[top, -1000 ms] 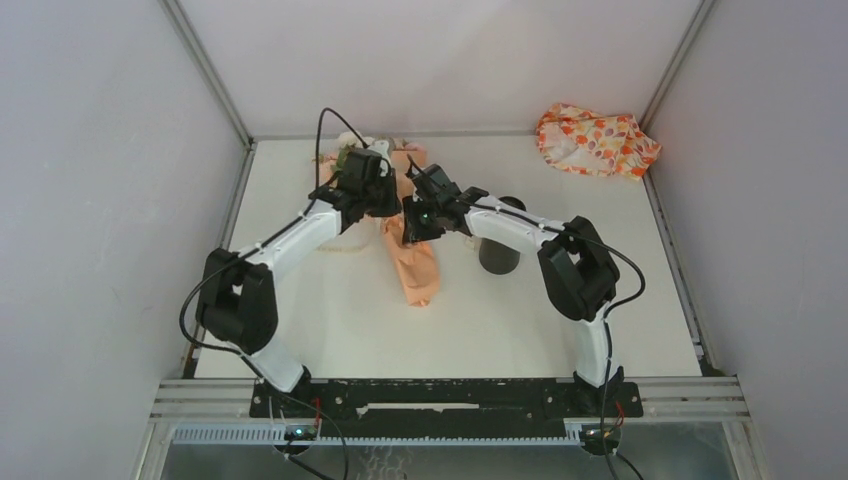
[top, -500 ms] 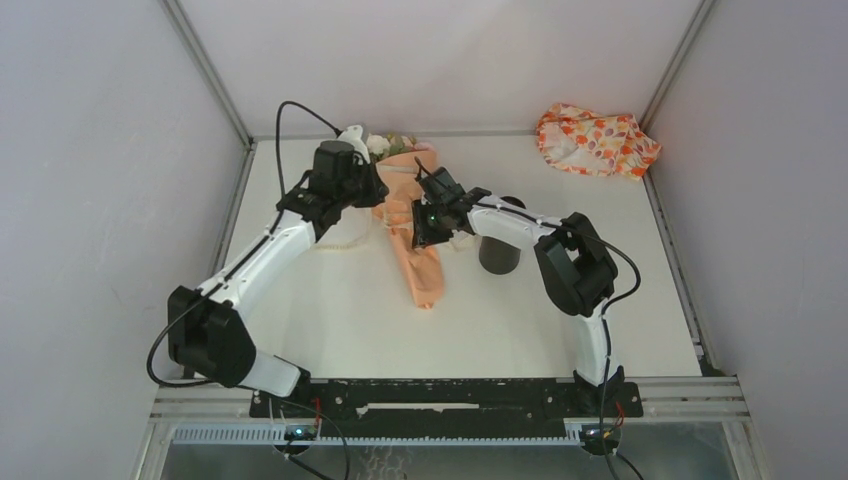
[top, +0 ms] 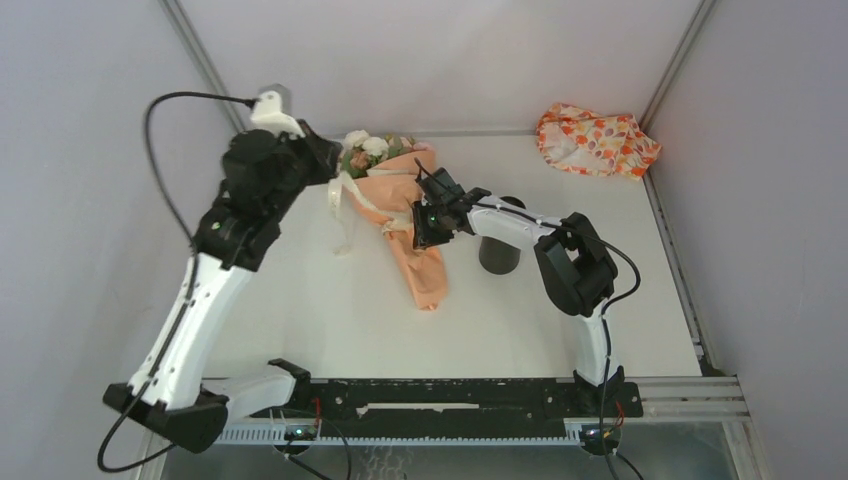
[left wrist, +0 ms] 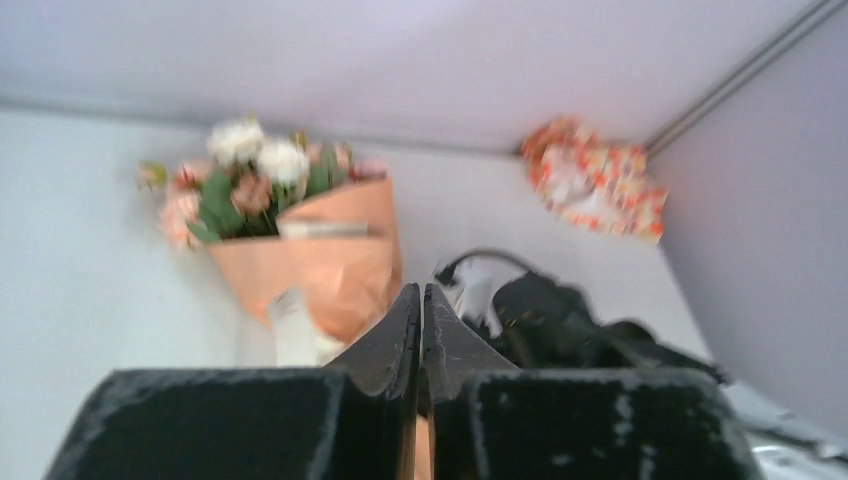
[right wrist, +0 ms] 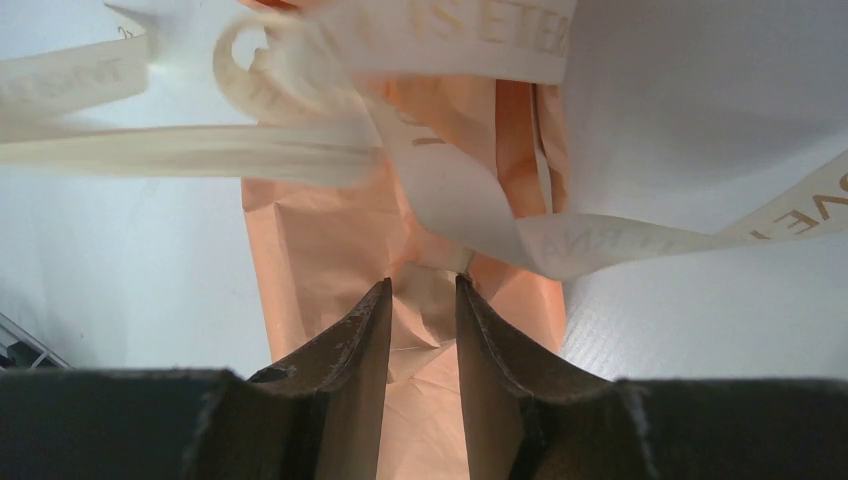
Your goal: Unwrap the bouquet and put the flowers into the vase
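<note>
The bouquet (top: 412, 235) lies on the table in its peach paper cone, the flowers (top: 364, 151) at its far end. My right gripper (top: 421, 222) is shut on the narrow neck of the paper (right wrist: 420, 300); cream ribbon (right wrist: 455, 200) trails loose just beyond its fingertips. My left gripper (top: 322, 158) hangs high at the far left, above and left of the blooms. Its jaws (left wrist: 421, 292) are shut and nothing shows between them. A strand of ribbon (top: 340, 212) hangs in the air left of the cone. The dark vase (top: 499, 254) stands upright right of the bouquet, partly behind my right arm.
An orange-and-white floral cloth (top: 596, 141) lies crumpled in the far right corner. Grey walls close the table on three sides. The left arm stands tall along the left wall.
The left arm has risen and swung back to the left, off the bouquet. The ribbon now hangs loose to the left. The right gripper has held its grip.
</note>
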`<control>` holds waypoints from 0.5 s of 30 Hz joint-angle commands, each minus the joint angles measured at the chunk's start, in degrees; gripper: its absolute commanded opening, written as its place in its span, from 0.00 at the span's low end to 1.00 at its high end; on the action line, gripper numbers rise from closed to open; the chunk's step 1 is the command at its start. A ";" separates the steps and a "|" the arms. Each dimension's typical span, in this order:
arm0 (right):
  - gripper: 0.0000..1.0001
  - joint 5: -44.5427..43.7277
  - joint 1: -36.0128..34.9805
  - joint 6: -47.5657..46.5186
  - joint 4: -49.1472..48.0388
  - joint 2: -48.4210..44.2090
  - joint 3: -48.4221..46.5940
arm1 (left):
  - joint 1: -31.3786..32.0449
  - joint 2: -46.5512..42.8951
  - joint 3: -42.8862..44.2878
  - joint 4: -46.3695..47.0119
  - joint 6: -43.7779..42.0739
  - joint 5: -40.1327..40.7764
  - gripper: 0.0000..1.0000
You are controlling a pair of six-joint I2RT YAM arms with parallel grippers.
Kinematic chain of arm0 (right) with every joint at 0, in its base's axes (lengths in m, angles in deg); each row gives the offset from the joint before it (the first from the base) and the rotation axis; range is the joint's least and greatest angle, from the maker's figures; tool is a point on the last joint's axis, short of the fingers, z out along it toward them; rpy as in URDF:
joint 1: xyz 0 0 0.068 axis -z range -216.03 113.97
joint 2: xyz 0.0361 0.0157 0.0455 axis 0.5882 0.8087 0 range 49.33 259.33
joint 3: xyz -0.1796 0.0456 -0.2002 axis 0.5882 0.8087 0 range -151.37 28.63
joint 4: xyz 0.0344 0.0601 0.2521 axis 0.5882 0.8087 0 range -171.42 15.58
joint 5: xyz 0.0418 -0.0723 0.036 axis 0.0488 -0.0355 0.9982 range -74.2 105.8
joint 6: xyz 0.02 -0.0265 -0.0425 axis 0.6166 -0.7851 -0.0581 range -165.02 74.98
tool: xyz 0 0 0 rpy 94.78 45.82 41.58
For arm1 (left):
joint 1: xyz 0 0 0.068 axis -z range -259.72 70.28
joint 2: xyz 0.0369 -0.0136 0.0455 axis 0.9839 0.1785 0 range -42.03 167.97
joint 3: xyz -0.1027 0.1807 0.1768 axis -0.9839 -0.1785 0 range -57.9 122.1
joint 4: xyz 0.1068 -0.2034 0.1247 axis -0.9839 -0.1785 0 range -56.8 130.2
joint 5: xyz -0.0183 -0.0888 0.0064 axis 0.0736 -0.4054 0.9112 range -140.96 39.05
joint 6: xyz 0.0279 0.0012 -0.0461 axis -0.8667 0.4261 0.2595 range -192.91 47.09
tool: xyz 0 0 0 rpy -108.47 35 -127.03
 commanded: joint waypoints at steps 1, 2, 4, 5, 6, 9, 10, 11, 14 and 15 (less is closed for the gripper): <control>0.38 -0.81 -0.18 0.52 0.09 -0.44 0.31 | -0.49 -3.88 11.02 -3.68 -0.56 7.45 0.08; 0.38 -0.82 -0.16 0.46 0.09 -0.44 0.35 | -0.68 -4.13 13.28 -4.58 -0.72 8.76 0.09; 0.39 -0.54 -0.22 0.61 -0.07 -0.36 0.44 | -1.12 -4.80 17.64 -5.89 -1.11 11.08 0.10; 0.39 -0.37 -0.22 0.61 -0.19 -0.36 0.44 | -1.30 -5.32 19.25 -5.95 -1.61 11.96 0.11; 0.39 -0.18 -0.22 0.70 -0.22 -0.36 0.38 | -1.27 -5.74 20.53 -5.78 -1.94 12.76 0.13; 0.39 -0.07 -0.36 0.83 0.04 -1.29 0.03 | -1.36 -6.59 21.62 -5.19 -3.01 13.32 0.19; 0.39 -0.46 -0.53 0.66 0.19 -2.25 0.07 | -1.36 -6.44 21.11 -5.47 -3.03 13.03 0.20; 0.40 -1.04 -0.77 0.40 0.24 -3.25 0.22 | -1.38 -6.06 20.08 -5.97 -2.80 12.47 0.21; 0.43 -3.18 -1.18 -0.43 0.39 -7.04 0.52 | -1.31 -4.43 13.87 -6.04 -1.35 8.18 0.22; 0.44 -3.52 -1.13 -0.62 0.32 -8.18 0.53 | -1.35 -4.00 10.90 -5.17 -0.64 7.26 0.22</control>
